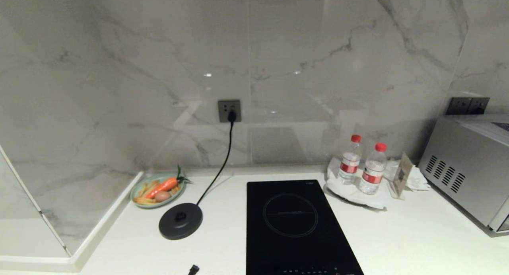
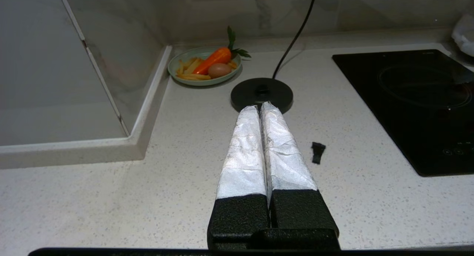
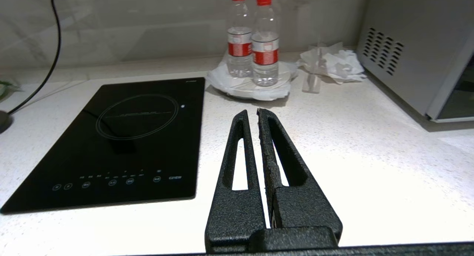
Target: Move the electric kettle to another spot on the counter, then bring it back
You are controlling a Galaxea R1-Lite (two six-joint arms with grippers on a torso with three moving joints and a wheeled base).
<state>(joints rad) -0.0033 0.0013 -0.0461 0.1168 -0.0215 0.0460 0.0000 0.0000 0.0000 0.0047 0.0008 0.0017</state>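
The electric kettle is out of view in all three views. Its flat black base disc lies bare on the white speckled counter, with its cord running up to a wall socket. My left gripper, its fingers wrapped in white, hangs shut and empty just short of the disc. Shut and empty too, my right gripper hovers over bare counter beside the black induction hob. Neither arm shows in the head view.
A green plate of toy food sits in the back left corner by a raised ledge. Two water bottles stand on paper at the back right, near a silver oven. A small black scrap lies on the counter.
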